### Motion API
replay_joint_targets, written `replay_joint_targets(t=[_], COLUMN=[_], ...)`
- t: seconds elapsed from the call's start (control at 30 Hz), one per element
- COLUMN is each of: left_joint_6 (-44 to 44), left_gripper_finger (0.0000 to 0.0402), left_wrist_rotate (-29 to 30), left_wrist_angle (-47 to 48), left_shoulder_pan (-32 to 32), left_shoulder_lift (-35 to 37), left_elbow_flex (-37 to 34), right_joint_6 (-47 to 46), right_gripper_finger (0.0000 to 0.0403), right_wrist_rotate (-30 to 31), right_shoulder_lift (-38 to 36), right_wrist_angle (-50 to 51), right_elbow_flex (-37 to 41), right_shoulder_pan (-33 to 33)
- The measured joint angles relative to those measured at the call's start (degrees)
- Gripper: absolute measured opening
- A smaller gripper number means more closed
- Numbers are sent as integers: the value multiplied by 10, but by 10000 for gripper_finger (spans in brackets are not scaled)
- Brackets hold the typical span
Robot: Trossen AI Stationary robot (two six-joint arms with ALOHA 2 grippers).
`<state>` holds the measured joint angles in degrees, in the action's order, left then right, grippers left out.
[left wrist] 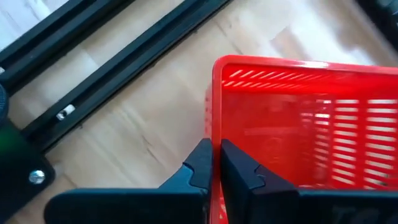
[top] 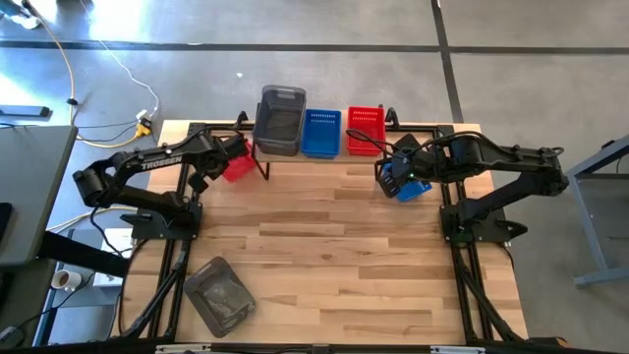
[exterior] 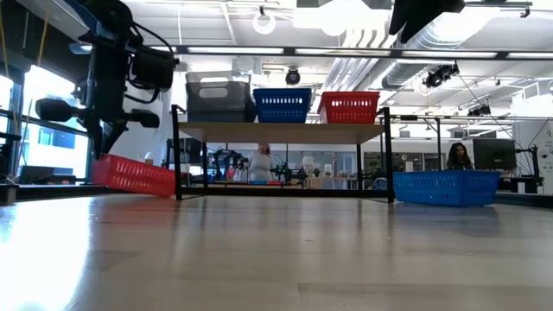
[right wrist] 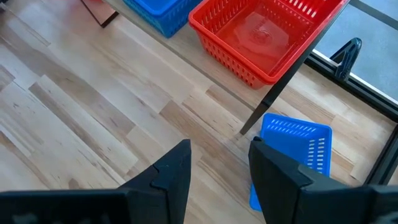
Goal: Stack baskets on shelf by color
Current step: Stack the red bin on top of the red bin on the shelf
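Red plastic mesh basket point(left wrist: 298, 130): rim pinched by left tool point(left wrist: 214, 171), near counter point(top: 324, 246) rear-left edge, tilted. Right tool point(right wrist: 219, 163): open, above small blue mesh basket point(right wrist: 292, 149).

- Three baskets sit side by side on the shelf point(top: 324, 149) at the back of the table point(top: 324, 256).
- One basket point(top: 237, 165) is by the shelf's left end, tipped up.
- Another basket point(top: 413, 185) lies by the right end.
- One more basket point(top: 220, 295) lies at the front left.
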<state>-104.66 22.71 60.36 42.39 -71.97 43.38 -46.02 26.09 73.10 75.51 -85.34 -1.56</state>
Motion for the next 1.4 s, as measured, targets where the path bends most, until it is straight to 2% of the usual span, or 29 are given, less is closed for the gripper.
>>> replay_joint_targets(t=[0.23, 0.63, 1.4], left_joint_6=[-7, 13, 17], left_gripper_finger=[5, 5, 5], left_wrist_rotate=[37, 53, 146], left_wrist_angle=[-1, -2, -18], left_shoulder_pan=[0, 0, -1], left_shoulder_lift=[55, 107, 239], left_elbow_flex=[1, 2, 2], right_joint_6=[0, 0, 0], right_gripper_finger=[145, 145, 145], right_wrist_rotate=[0, 0, 2], right_shoulder_lift=[0, 0, 0], right_wrist_angle=[0, 0, 0], right_elbow_flex=[0, 0, 0], right_shoulder_pan=[0, 0, 0])
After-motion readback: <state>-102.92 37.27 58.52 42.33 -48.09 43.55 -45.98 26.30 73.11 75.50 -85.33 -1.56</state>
